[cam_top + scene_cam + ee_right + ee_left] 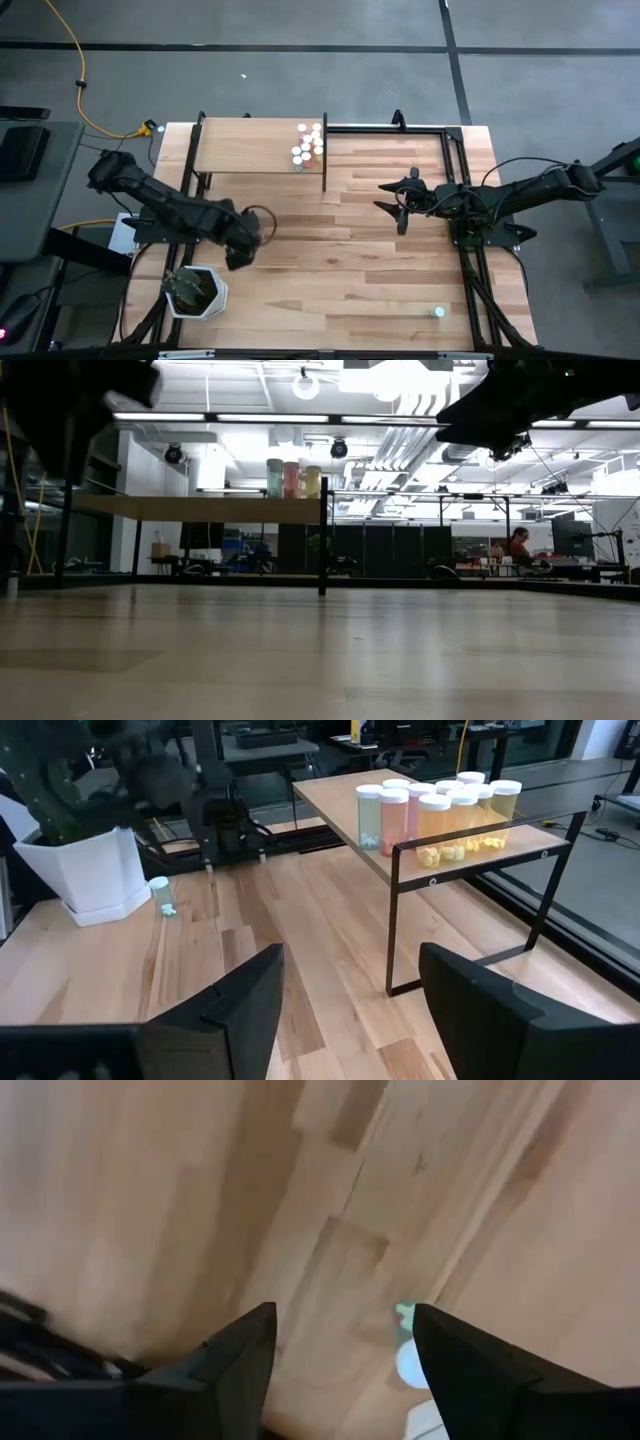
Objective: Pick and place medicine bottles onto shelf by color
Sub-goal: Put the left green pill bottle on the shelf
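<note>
Several white-capped medicine bottles (440,815) stand on their bases at the right end of the light-wood shelf (245,145); their bodies are greenish, pink, orange and yellow. A pale blue-green bottle (160,897) stands on the table beside the white plant pot. My left gripper (345,1315) points down over the table near it, open, and that bottle (408,1355) shows partly behind one finger. Another pale bottle (438,312) stands near the table's front right. My right gripper (350,955) hovers open and level at mid-right (395,200), facing the shelf.
A white pot with a green plant (197,290) stands at the front left, close under my left arm. Black frame posts (392,920) carry the shelf, and a black rail (460,190) runs along the table's right side. Bare planks (340,270) lie between the arms.
</note>
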You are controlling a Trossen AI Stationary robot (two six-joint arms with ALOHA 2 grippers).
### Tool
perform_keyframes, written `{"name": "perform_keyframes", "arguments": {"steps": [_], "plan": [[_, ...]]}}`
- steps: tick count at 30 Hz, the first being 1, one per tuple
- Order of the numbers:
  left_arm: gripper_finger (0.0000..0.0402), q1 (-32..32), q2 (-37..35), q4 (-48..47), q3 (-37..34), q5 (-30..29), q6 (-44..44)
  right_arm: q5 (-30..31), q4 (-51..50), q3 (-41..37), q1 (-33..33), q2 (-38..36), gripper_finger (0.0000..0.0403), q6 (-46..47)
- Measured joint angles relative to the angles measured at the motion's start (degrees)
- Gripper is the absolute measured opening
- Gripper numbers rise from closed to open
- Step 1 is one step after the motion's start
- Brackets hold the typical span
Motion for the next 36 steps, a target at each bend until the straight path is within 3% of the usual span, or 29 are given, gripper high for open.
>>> {"name": "perform_keyframes", "arguments": {"steps": [7,17,36], "plan": [[0.0226,-3.6,0.1,6.9,-8.1,1.5,-17.4,0.0,-0.1,0.0,0.0,0.0,0.0225,0.0],[0.0225,-10.6,0.1,12.3,-11.2,4.2,-28.8,0.0,-0.2,0.0,0.0,0.0,0.0225,0.1],[0.0225,-12.6,0.1,15.2,-11.8,4.9,-31.7,0.0,-0.2,0.1,0.0,0.0,0.0225,0.0]]}}
